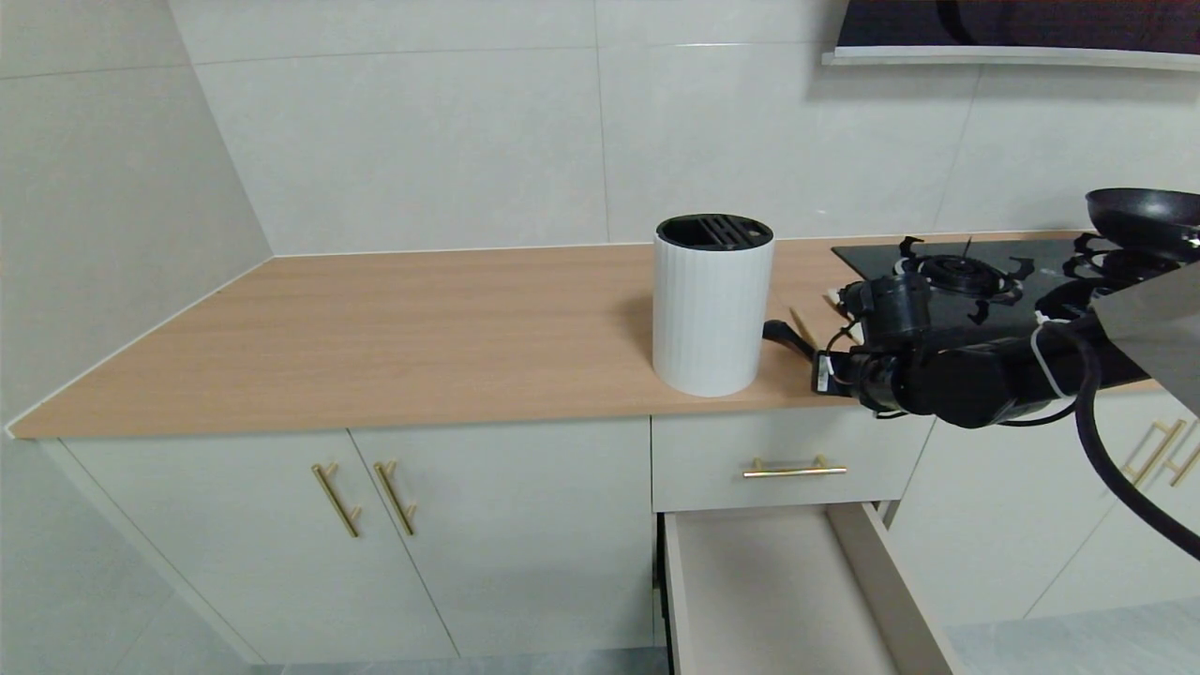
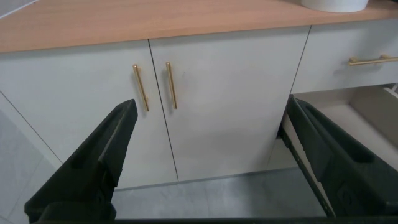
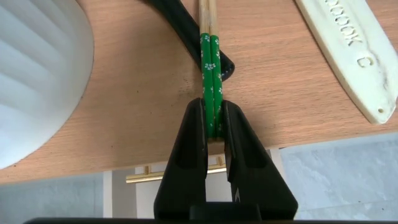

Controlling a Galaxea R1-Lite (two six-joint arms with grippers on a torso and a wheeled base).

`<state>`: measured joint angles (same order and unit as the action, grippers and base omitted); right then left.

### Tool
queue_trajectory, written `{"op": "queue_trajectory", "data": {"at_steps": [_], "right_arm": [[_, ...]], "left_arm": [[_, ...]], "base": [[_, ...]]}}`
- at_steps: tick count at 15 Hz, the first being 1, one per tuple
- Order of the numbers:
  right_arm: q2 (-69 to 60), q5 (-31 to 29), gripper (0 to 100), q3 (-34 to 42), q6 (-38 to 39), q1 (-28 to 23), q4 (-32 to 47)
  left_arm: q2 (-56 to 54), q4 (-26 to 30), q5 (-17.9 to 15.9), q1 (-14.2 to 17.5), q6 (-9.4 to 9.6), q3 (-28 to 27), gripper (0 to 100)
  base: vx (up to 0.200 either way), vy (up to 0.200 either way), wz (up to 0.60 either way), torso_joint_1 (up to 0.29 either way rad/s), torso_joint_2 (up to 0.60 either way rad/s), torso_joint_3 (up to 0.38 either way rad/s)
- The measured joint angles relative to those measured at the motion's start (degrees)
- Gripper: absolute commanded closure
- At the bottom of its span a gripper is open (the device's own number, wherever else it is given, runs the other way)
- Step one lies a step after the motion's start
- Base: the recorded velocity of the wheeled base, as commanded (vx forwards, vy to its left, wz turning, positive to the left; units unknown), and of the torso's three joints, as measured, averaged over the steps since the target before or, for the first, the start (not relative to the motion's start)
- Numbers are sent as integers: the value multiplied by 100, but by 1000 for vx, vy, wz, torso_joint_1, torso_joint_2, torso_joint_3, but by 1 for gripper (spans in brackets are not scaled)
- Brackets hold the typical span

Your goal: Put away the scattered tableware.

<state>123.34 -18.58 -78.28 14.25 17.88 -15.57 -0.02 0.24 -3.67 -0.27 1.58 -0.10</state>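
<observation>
Low on the left, facing the two cupboard doors (image 2: 186, 124): left gripper (image 2: 210, 106), fingers wide apart, holding nothing. On the wooden table (image 1: 375, 328), toward the right: tall white cutlery holder (image 1: 712, 305) with black slots on top. Just right of it, near the table's front edge: right gripper (image 3: 214, 111), squeezed tight on the green ends of a pair of chopsticks (image 3: 210, 56). Sticks lying across a black handle (image 3: 186, 31). Farther right: a flat white piece (image 3: 351, 56), then the stove (image 1: 966, 272).

Looks like the pick-up step. Lift straight up first, so as not to drag the black handle along. Keep both sticks pinched together and level. Then tip them upright into a slot, or lay them in the open drawer (image 1: 778, 591) below. Cannot tell which is meant.

Hard to make out: what the black handle belongs to, and what the white piece is. Far tips of the chopsticks cut off.
</observation>
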Motion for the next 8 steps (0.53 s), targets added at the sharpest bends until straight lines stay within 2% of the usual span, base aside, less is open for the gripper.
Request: {"op": "queue_trajectory", "data": {"at_steps": [6, 8], "right_arm": [[-629, 5, 100, 325, 11, 24, 161], [-1072, 35, 100, 499, -5, 59, 508]], "left_arm": [[0, -4, 0, 0, -2, 0, 0], [0, -4, 0, 0, -2, 0, 0]], "base": [[0, 0, 0, 0, 0, 0], [0, 0, 0, 0, 0, 0]]}}
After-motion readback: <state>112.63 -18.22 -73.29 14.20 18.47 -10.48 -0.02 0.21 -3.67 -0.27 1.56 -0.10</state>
